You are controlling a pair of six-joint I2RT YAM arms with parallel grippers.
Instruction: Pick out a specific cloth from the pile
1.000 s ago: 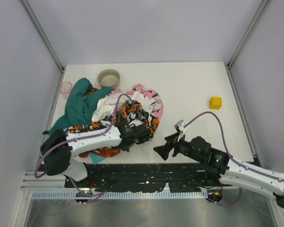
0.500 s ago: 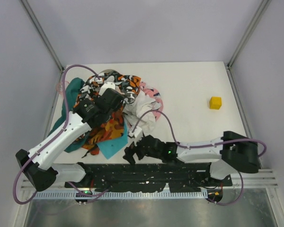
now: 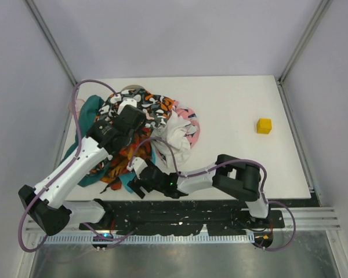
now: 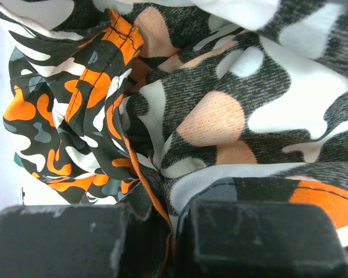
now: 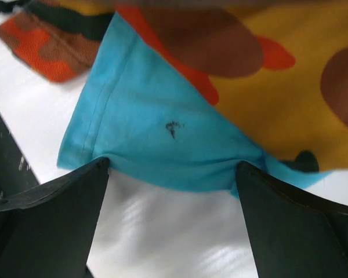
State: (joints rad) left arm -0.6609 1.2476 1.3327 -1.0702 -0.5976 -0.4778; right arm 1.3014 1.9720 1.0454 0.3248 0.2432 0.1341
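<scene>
Grasp pending: your right fingers [image 5: 46, 214], wide open, straddle the blue cloth [image 5: 156, 139]; close them, left fingers [image 4: 58, 243] pinched shut on patterned cloth [image 4: 220, 116].

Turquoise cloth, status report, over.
Left fingers shut on patterned cloth. Right fingers open, flanking turquoise cloth at its near edge. Orange-blotched fabric overlaps its far side.

Small bright turquoise-blue fabric cloth [image 5: 156, 139]: only one triangular corner is exposed at the near edge of the pile of mixed cloths [image 3: 162, 107]. The rest is covered by blurred mustard-and-brown patterned fabric [image 5: 290, 87]. Left gripper [image 4: 169, 237]: finger bases are cut off by the wrist view's lower edge, amid orange-black-white blotched fabric [image 4: 220, 116].
</scene>
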